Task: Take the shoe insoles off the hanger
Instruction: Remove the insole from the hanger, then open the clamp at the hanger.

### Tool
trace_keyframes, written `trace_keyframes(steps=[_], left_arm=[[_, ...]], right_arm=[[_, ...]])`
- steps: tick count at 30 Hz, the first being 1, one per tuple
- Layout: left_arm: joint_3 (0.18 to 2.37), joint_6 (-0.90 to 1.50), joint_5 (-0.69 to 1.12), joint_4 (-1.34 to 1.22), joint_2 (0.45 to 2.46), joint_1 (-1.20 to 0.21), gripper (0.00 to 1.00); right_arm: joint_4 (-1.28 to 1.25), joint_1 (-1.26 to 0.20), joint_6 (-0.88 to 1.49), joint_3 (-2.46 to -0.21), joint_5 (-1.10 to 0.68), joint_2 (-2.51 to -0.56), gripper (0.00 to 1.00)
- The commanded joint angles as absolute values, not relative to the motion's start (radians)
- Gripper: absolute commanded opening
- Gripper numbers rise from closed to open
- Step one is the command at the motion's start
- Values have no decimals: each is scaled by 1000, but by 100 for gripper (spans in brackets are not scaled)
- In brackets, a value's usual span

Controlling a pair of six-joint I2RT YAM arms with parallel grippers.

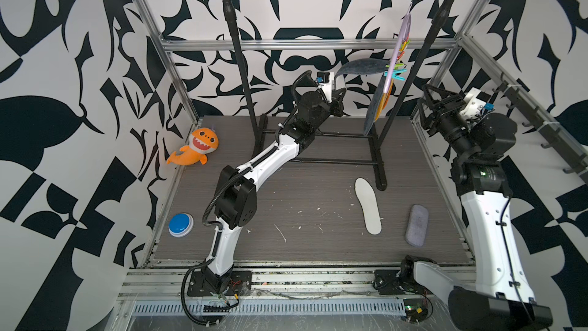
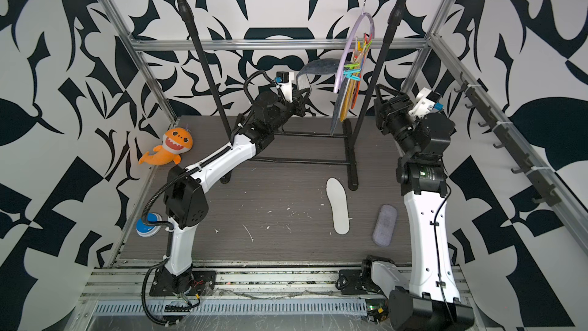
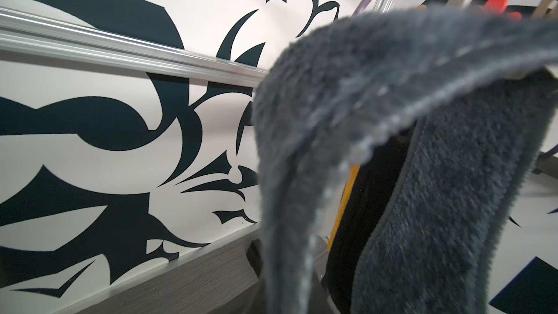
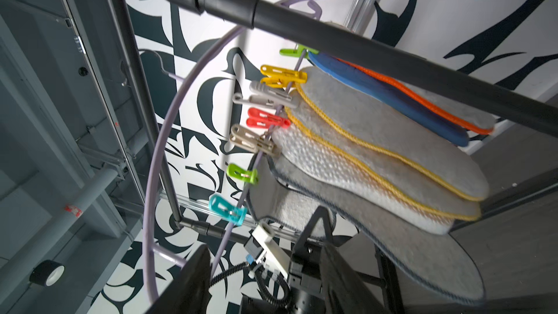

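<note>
- Nearest, front-left: blue button [image 1: 180, 224] on the counter [image 1: 286, 192].
- My left hand [image 1: 338, 89] pinches a dark grey-blue insole [image 1: 362, 66], its far end at the pegs [image 1: 394, 73] of the hanger [image 1: 397, 49].
- White insole [image 1: 368, 206] lies flat on the counter.
- Other insoles [image 4: 377, 146] hang pegged under the hanger.
- My right hand [image 1: 429, 97] hovers beside, spread, empty.

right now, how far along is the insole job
Early. Done: one white insole lies on the table. In hand: the left tool is shut on a dark grey fuzzy insole, pulled sideways, far end at the pegs of the hanger. Left: that one plus several more clipped insoles. The right tool is open, holding nothing.
</note>
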State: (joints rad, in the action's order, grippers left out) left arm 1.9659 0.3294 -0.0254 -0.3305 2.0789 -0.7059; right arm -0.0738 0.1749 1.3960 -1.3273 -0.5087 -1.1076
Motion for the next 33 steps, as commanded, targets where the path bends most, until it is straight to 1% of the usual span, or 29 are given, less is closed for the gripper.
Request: trace_keyframes(steps=[1, 4, 9, 13, 23, 33], left_arm=[[2000, 340, -8, -319, 2092, -703, 0], [2007, 335, -10, -317, 2092, -703, 0], [2018, 327, -22, -317, 2098, -703, 0], [2025, 326, -26, -320, 2105, -702, 0], [2031, 327, -33, -322, 2122, -701, 0], [2032, 323, -34, -325, 2125, -700, 0]], right_arm=[[-237, 183, 1486, -1396, -553, -1172, 60], [-247, 183, 1496, -1437, -572, -1222, 61], [-265, 183, 1499, -1459, -581, -1244, 67], [-265, 179, 1504, -1478, -584, -1263, 69], [-258, 147, 1520, -1557, -585, -1337, 65], [-257, 100, 1519, -1622, -583, -1398, 66]])
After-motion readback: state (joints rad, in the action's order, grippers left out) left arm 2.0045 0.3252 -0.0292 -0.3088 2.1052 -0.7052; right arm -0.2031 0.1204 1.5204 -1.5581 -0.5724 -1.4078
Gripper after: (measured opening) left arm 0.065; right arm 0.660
